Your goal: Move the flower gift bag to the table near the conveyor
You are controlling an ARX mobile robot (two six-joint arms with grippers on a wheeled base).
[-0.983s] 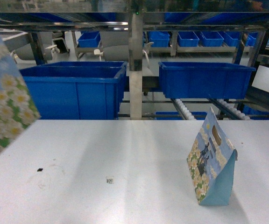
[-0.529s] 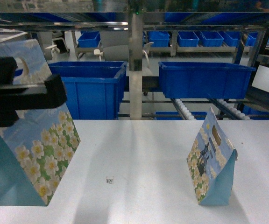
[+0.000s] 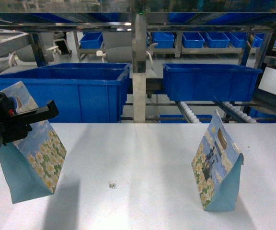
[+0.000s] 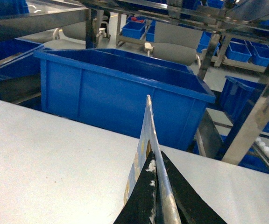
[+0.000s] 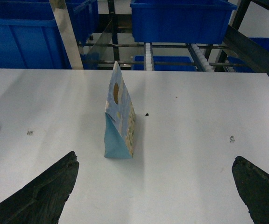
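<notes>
White matte table: I log two bags on it. Flower gift bag, daisy print, at the left edge, tilted, its top pinched shut-tight in my left gripper; whether its base touches the table I cannot tell. Second bag stands upright, right side. Right gripper spread wide, holding nothing. Conveyor rollers and blue bins behind.
</notes>
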